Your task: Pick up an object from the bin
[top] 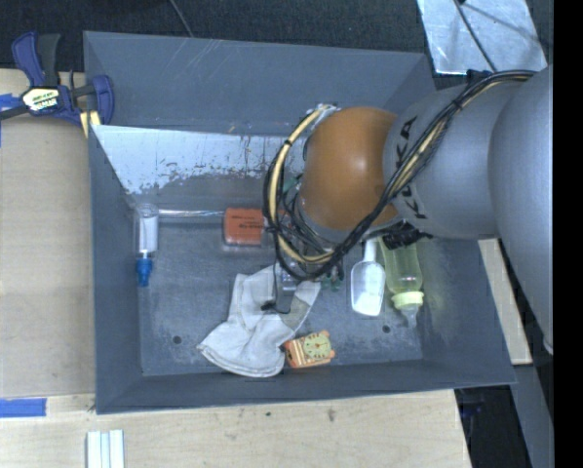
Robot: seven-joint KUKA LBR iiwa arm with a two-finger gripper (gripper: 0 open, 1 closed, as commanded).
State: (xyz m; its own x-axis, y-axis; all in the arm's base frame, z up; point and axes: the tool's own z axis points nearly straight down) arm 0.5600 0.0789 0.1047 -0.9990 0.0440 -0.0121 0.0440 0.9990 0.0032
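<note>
Black-lettered arm (467,164) — its gripper (287,300) sits over crumpled white cloth (245,337).

A cloth (251,328) lies centre-front in the bin (116,261), a block (308,349) touching its right edge. A box (244,225) lies behind, a tube (147,247) left, two bottles (369,283) right

The arm (496,154) is a thick, rounded silver-grey link with black lettering (409,169) near its wrist. A glossy orange-brown dome cover (345,169) caps the wrist, ringed by looping black and yellow cables (271,193). Below sits a small dark metal hand (286,298).
</note>
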